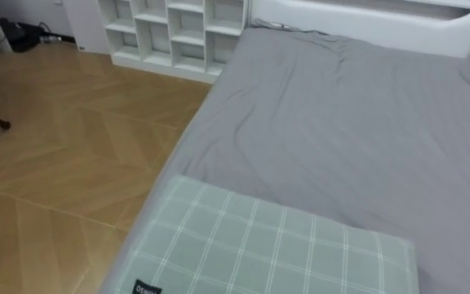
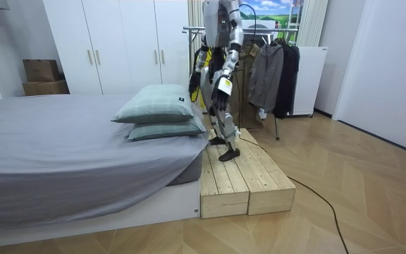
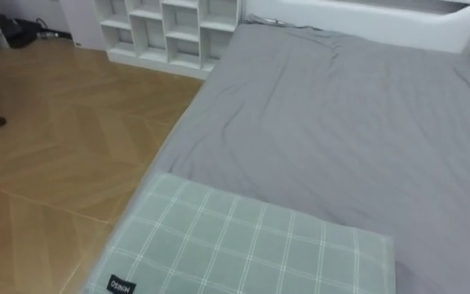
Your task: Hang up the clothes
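Eye views, L to R: wood floor (image 1: 55, 147) takes the left side, a white shelf (image 1: 174, 37) stands at the far end, then the bed (image 1: 341, 122) w/ a rumpled grey sheet. A green checked pillow (image 1: 259, 249) sits at the near edge, right under the head, so the robot is looking down the bed from its foot end.

Room view, L to R: bed, stacked pillows, then the robot upright on a low wooden platform (image 2: 238, 180) that butts against the bed corner. It probably stands there for height. Left hand (image 2: 220, 90) and right hand (image 2: 194, 86) hang by the hips; both are open and hold nothing.

The clothes (image 2: 266, 70), a grey jacket and darker pieces, are already on the rack (image 2: 192, 29) just behind the robot, nearer the room view's right.

Room to move: the platform is narrow, w/ a step-down edge on its open sides, so turning toward the rack looks tight. The floor beyond it is open.
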{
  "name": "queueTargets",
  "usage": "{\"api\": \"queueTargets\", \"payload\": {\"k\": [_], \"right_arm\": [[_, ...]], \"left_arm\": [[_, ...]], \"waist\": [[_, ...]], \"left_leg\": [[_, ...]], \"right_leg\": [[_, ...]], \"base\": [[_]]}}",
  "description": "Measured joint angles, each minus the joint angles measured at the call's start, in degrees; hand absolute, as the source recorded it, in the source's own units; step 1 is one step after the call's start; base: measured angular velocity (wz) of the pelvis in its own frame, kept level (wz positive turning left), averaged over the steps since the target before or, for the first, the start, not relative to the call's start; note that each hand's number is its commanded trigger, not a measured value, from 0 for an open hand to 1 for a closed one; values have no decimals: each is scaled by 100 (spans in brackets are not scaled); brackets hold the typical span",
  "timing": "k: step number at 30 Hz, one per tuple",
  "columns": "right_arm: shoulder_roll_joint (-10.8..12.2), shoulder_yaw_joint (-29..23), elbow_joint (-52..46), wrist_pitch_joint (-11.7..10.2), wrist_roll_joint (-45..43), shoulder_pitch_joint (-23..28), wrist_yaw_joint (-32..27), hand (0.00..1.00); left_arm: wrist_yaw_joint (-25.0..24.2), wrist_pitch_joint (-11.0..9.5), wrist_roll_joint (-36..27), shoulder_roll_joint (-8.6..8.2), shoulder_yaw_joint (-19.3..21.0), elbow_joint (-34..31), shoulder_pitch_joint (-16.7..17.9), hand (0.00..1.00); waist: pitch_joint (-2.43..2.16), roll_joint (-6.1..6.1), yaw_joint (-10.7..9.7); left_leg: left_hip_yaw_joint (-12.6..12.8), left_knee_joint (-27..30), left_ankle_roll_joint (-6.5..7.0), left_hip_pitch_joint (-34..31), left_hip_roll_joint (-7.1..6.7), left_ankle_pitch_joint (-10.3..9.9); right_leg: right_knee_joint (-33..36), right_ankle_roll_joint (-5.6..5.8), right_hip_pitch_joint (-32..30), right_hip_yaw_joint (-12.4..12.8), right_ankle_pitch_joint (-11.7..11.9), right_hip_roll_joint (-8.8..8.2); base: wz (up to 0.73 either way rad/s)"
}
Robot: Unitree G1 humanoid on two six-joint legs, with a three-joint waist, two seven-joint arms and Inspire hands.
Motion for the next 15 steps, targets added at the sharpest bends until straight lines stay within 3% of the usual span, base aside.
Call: {"api": "queueTargets", "payload": {"k": [5,10,15], "right_arm": [[5,-253,-3,69,-54,192,-34,0],[6,-415,125,425,-290,244,27,0],[7,-468,173,691,-726,186,216,0]], "left_arm": [[113,130,-336,-4,320,511,269,0],[230,475,-674,-18,471,996,403,0],[146,772,-985,-214,638,1210,563,0]], "waist": [[3,29,-18],[4,41,-4],[6,45,-27]], "left_leg": [[-73,-32,-1,109,-72,1],[-216,-41,-3,162,-102,0],[-222,-82,-28,137,-110,18]], "right_leg": [[-53,96,199,-3,-70,-48],[-44,108,317,75,-115,-50],[-41,113,301,227,-169,-46]], "base": [[13],[15],[-1]]}}
